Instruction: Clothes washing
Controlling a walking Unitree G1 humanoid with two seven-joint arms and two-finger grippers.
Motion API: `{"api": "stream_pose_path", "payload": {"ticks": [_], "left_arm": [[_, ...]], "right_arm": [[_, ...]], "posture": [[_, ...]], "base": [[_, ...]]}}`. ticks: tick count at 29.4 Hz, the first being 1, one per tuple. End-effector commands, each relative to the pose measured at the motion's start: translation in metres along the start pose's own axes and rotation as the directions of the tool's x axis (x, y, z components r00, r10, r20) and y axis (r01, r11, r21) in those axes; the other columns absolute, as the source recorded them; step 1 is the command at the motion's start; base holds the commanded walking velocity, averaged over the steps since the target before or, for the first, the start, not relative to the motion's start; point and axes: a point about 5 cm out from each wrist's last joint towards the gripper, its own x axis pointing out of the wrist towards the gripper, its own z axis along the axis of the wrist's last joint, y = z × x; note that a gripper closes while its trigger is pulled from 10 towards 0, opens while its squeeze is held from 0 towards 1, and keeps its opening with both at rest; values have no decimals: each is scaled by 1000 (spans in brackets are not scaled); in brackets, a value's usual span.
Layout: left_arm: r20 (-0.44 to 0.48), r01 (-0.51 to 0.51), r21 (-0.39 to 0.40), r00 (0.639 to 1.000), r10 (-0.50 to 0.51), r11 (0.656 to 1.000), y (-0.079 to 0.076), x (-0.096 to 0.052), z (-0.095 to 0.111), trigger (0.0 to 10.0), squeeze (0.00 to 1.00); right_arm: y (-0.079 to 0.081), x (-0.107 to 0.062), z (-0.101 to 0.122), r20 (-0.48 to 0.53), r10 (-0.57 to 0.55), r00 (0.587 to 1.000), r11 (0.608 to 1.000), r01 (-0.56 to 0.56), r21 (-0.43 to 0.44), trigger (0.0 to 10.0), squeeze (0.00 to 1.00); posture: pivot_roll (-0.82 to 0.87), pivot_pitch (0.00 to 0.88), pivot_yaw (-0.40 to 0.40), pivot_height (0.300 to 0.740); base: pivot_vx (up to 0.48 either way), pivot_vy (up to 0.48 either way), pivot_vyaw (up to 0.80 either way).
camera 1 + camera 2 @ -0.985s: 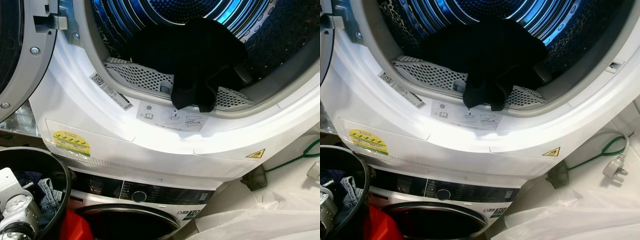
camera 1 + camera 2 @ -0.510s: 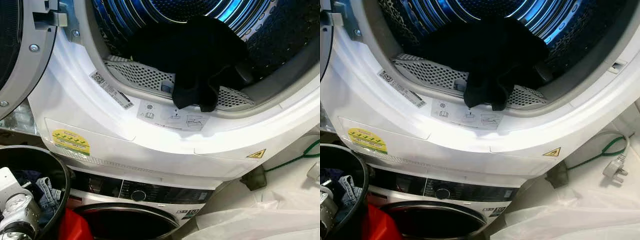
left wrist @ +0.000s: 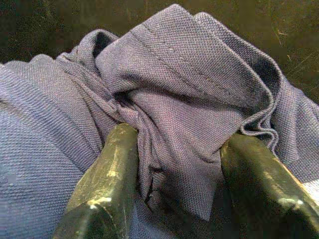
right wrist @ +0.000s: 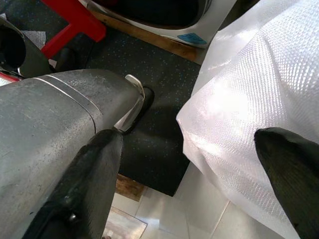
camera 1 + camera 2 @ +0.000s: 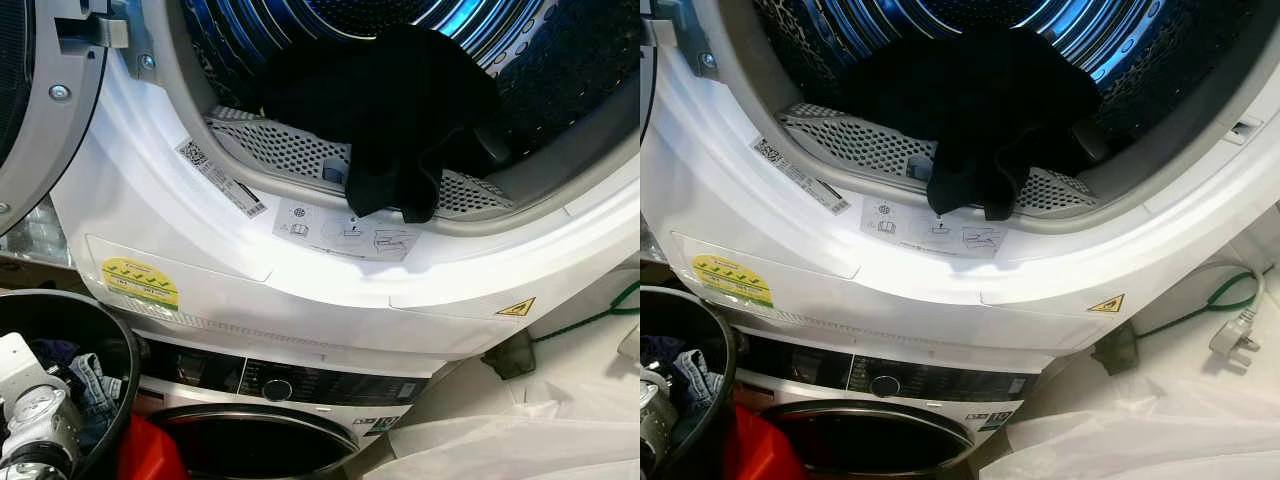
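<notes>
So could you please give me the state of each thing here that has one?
Dryer door: open.
Black garment: draped over the drum's lip.
Washer door: closed.
Plug: unplugged, lying loose.
Left end effector: open around purple cloth in the basket.
Right end effector: open, idle.

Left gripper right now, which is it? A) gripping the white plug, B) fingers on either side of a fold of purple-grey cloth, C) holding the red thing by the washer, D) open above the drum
B: the left wrist view shows the left gripper with its black fingers on either side of a bunched fold of the purple-grey garment.
</notes>
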Motion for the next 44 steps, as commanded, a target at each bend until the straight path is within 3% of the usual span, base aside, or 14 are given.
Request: {"api": "stream_pose_path", "payload": {"ticks": [1, 8, 44], "left_arm": [[-141, 5, 11, 990, -4, 1000, 0, -9, -38, 0, 0], [-140, 32, 11, 990, -30, 999, -7, -11, -39, 0, 0], [-112, 5, 1, 994, -5, 1000, -4, -13, -43, 0, 0]], "right_arm": [[-5, -6, -7, -21, -22, 1000, 1000, 22, 11, 10000, 0], [-4, -5, -9, -27, -13, 1000, 1000, 13, 7, 10000, 0], [2, 4, -3, -28, -1, 1000, 1000, 1, -2, 10000, 0]], "posture": [[-153, 75, -314, 740], [-135, 58, -314, 740], [-109, 58, -300, 740]], "base": [[0, 0, 0], [0, 0, 0], [0, 0, 0]]}}
